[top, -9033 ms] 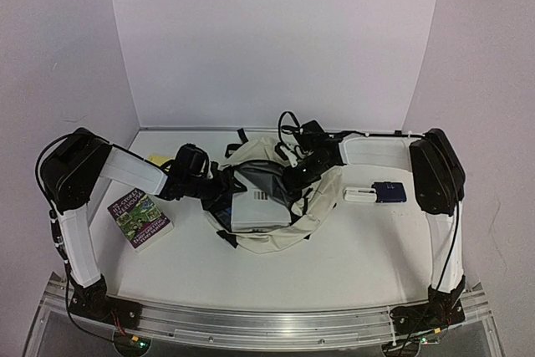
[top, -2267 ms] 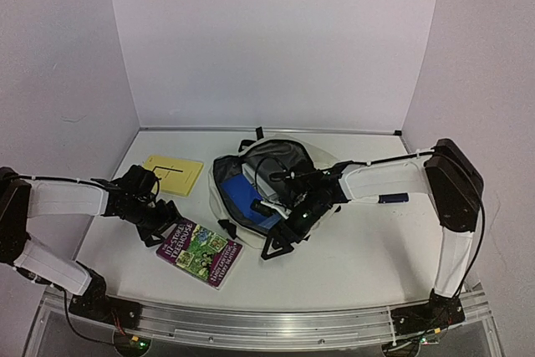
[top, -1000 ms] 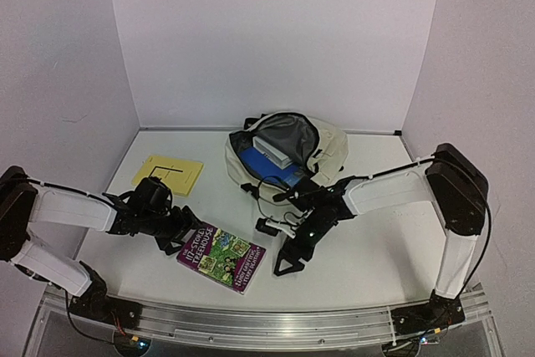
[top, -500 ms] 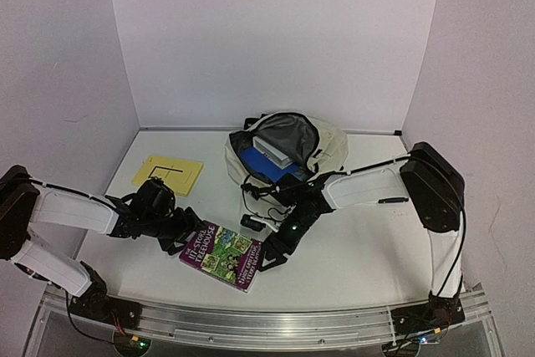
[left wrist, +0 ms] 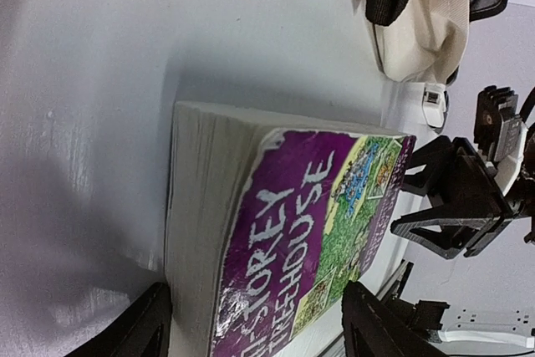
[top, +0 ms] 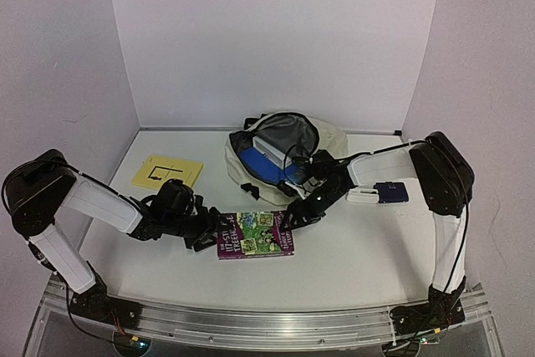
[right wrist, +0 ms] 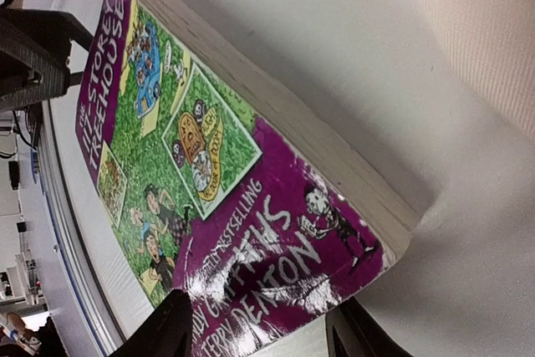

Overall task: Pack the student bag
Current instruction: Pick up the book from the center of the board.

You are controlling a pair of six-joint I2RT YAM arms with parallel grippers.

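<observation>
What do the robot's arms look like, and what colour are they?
Both the left arm and the right arm have smooth white sleeves between chunky black joints, with thin black cables running alongside. The left end effector and right end effector are black, each with two flat fingers.

One student bag holds one blue item and one white box. On the table lie one purple book, one yellow pad, one dark blue case and one small white object. Two tools: left tool, right tool.
</observation>
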